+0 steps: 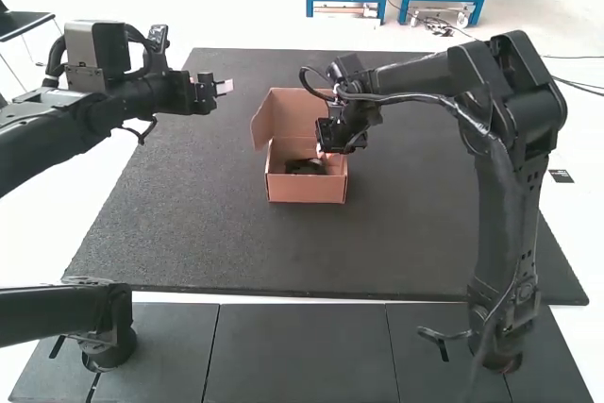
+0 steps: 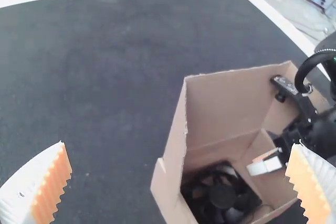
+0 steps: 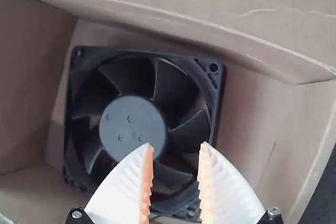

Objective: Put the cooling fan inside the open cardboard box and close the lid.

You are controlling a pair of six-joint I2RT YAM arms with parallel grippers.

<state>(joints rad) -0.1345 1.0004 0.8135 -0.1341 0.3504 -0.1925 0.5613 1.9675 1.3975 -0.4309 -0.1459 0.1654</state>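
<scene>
Cooling fan (image 3: 142,129) lies inside cardboard box (image 1: 307,186). Right gripper (image 3: 175,179) above it, fingers narrowly apart, empty. Left gripper (image 1: 223,87) spread wide, clear of box. Placement judged done; next: withdraw right arm, fold upright lid (image 1: 283,110) down.

The right gripper (image 1: 336,145) hangs in the mouth of the box (image 1: 306,185) toward 2 o'clock, over the fan (image 3: 137,121), taking much of the opening. The lid (image 1: 297,112) stands upright along the box's 11 o'clock side, blocking entry there; bare mat (image 1: 179,209) lies round the box from 3 through 6 to 9 o'clock.
</scene>
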